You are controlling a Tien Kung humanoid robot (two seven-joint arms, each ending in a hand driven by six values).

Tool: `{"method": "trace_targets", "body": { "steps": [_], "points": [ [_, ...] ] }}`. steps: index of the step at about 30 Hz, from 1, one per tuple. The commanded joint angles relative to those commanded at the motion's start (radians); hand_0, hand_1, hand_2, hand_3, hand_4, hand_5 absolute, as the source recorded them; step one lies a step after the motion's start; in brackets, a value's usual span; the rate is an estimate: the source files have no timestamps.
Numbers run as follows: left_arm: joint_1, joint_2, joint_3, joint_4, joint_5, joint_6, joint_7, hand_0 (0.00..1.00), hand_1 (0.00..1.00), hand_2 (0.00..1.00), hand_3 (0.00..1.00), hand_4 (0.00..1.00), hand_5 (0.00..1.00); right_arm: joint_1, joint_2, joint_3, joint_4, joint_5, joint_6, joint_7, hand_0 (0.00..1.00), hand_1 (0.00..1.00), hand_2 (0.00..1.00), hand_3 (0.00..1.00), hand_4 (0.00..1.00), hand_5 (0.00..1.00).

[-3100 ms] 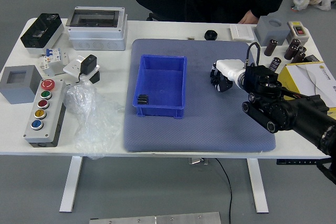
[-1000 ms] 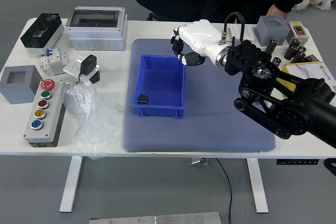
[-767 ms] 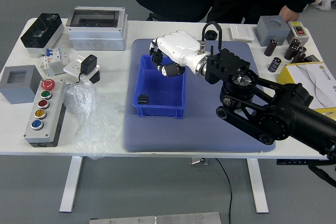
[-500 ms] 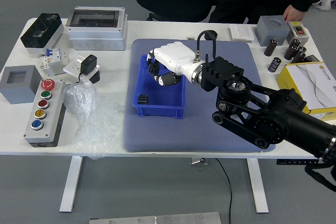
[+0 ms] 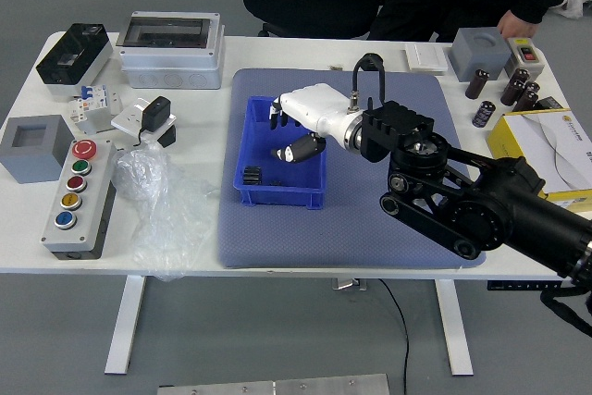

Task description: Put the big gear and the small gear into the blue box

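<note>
Our white-backed black right hand [image 5: 277, 139], fingers apart, hangs empty over the blue plastic box [image 5: 277, 197] holding a black toothed gear [image 5: 252, 175]; we should lift straight up before withdrawing.

No readable text anywhere

Box [image 5: 280, 196]: rectangular, blue, apparently plastic, open-topped; upright on grey-blue mat [image 5: 370, 228]. Black toothed gear [image 5: 252, 175]: inside, at near-left corner; size class unclear. Dark piece [image 5: 272, 182]: inside, just right of gear; too indistinct to identify.
</note>
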Motion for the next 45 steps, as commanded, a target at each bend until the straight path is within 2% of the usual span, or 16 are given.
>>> {"method": "trace_targets", "body": {
  "steps": [7,14,17,24,26,27,35,38,39,44,45],
  "points": [
    [0.006,0.002,-0.003,0.000,0.001,0.001,0.000,0.860,0.842,0.846,0.860,0.754,0.688,0.006,-0.036,0.045,0.037,-0.013,0.007,-0.006,0.623,0.588,0.712,0.821,0.862,0.437],
    [0.016,0.010,-0.022,-0.001,0.010,0.002,-0.002,0.860,0.842,0.846,0.861,0.754,0.688,-0.022,-0.122,0.130,0.121,-0.031,0.019,-0.015,0.618,0.587,0.702,0.804,0.872,0.453],
    [0.023,0.014,-0.033,-0.001,0.014,0.003,-0.003,0.860,0.842,0.846,0.860,0.754,0.688,-0.047,-0.157,0.169,0.155,-0.040,0.024,-0.018,0.641,0.614,0.713,0.796,0.847,0.472],
    [0.033,0.020,-0.061,-0.001,0.033,0.004,-0.005,0.861,0.842,0.846,0.860,0.754,0.688,-0.107,-0.218,0.255,0.200,-0.074,0.042,-0.025,0.664,0.646,0.738,0.772,0.804,0.488],
    [0.035,0.022,-0.069,-0.001,0.038,0.004,-0.006,0.861,0.842,0.846,0.860,0.754,0.688,-0.129,-0.236,0.287,0.209,-0.088,0.044,-0.026,0.664,0.646,0.738,0.772,0.804,0.488],
    [0.036,0.023,-0.073,-0.002,0.040,0.004,-0.007,0.860,0.842,0.846,0.861,0.754,0.688,-0.140,-0.243,0.303,0.213,-0.095,0.046,-0.026,0.701,0.685,0.785,0.756,0.750,0.523],
    [0.045,0.028,-0.084,-0.002,0.048,0.006,-0.009,0.861,0.843,0.846,0.860,0.754,0.688,-0.262,-0.287,0.451,0.244,-0.102,0.033,-0.026,0.720,0.708,0.808,0.768,0.730,0.539],
    [0.048,0.028,-0.086,-0.002,0.049,0.007,-0.010,0.861,0.843,0.846,0.860,0.754,0.688,-0.317,-0.291,0.510,0.251,-0.068,0.023,-0.027,0.720,0.708,0.808,0.768,0.730,0.539],
    [0.049,0.028,-0.085,-0.002,0.048,0.008,-0.010,0.861,0.842,0.846,0.861,0.754,0.688,-0.339,-0.292,0.536,0.256,-0.050,0.016,-0.027,0.736,0.721,0.821,0.766,0.692,0.567],
    [0.051,0.026,-0.086,-0.002,0.050,0.010,-0.011,0.861,0.842,0.846,0.861,0.754,0.688,-0.420,-0.306,0.641,0.303,0.035,-0.002,-0.034,0.736,0.721,0.821,0.766,0.692,0.567],
    [0.051,0.026,-0.087,-0.002,0.051,0.010,-0.011,0.861,0.843,0.846,0.861,0.754,0.688,-0.437,-0.311,0.667,0.320,0.057,-0.005,-0.036,0.752,0.731,0.823,0.752,0.648,0.622]
  ]
}}
